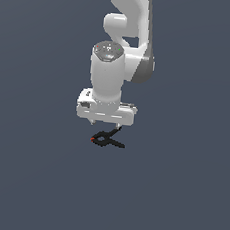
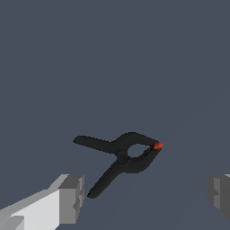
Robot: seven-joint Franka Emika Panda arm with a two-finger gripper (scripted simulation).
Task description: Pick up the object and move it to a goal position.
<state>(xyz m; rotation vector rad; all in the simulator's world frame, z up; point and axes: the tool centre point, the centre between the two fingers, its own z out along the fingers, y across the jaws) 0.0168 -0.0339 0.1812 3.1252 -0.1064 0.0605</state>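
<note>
White arm (image 1: 111,76) at frame centre, gripper (image 1: 106,122) spread wide, holding nothing, black clamp (image 1: 107,139) just below it, red tip (image 2: 157,145) visible, fingers (image 2: 72,198) flanking the clamp

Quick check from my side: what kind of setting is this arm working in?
Most likely a bare simulated test scene, not a real room: a flat, uniform grey-blue surface with no furniture or walls, one black clamp lying below the open end effector, and smooth rendered shading throughout.
</note>
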